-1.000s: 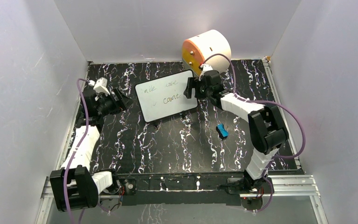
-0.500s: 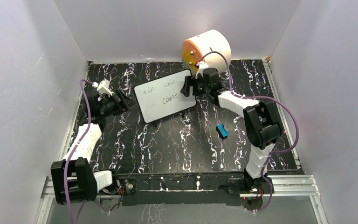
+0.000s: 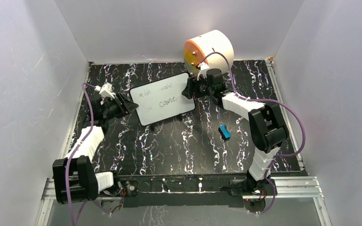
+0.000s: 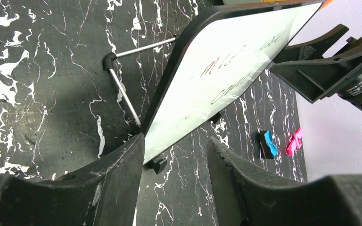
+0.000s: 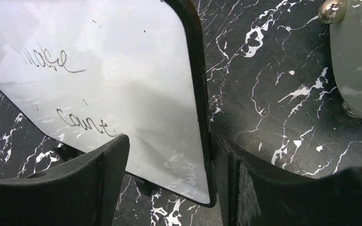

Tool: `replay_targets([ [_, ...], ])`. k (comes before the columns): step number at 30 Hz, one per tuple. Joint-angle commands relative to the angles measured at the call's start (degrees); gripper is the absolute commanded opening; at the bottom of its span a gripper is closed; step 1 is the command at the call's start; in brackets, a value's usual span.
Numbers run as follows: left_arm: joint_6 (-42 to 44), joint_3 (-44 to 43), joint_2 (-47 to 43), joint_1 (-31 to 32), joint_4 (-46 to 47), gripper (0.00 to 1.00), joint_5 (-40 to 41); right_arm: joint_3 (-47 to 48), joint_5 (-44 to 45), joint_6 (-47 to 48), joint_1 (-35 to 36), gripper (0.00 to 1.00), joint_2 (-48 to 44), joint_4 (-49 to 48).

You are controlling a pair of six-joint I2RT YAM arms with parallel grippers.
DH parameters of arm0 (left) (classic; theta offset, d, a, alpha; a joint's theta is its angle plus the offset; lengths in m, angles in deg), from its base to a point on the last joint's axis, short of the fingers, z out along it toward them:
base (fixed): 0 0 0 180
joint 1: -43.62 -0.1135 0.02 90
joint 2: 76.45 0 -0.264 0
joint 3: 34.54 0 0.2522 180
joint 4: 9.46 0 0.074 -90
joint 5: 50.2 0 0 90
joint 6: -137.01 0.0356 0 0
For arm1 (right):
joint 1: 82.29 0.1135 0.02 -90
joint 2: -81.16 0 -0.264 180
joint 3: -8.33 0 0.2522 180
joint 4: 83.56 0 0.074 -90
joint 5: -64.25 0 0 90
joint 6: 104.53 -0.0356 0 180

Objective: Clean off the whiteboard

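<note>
— Looking down from above, where is the whiteboard (image 3: 162, 99)?
— Standing tilted at the back of the table (image 3: 169, 150), handwriting on it. The left fingers (image 3: 128, 106) are at its left edge, the right fingers (image 3: 188, 89) at its right.
— Left wrist?
— The left fingers (image 4: 118, 183) are half open, with the board's lower corner in the gap, unpinched.
— Right wrist?
— The right fingers (image 5: 264, 188) are part open too, straddling the right frame, which lies just beside one finger.
</note>
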Motion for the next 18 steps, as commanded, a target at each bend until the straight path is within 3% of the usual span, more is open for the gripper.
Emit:
replay_targets([
  [1,0.3,-0.6,0.0,0.2,1.6,0.48,0.5,-0.2,-2.8,-0.2,0.9,0.6,-3.2,-4.4],
  [3,0.8,-1.2,0.0,0.2,0.9,0.46,1.3,-1.1,2.0,-1.1,0.9,0.59,-3.8,-4.5],
  [7,4.3,-4.4,-0.8,0.2,-6.3,0.48,6.0,-2.0,18.2,-4.3,0.5,0.76,-7.2,-1.3],
  [12,7.8,-8.7,-3.5,0.2,-16.4,0.54,9.6,-3.6,24.4,-4.0,-0.3,0.83,-12.5,6.4],
  [18,9.1,-12.9,-7.0,0.3,-24.5,0.62,11.5,-10.7,32.4,-7.2,-0.7,0.83,-22.1,21.4],
])
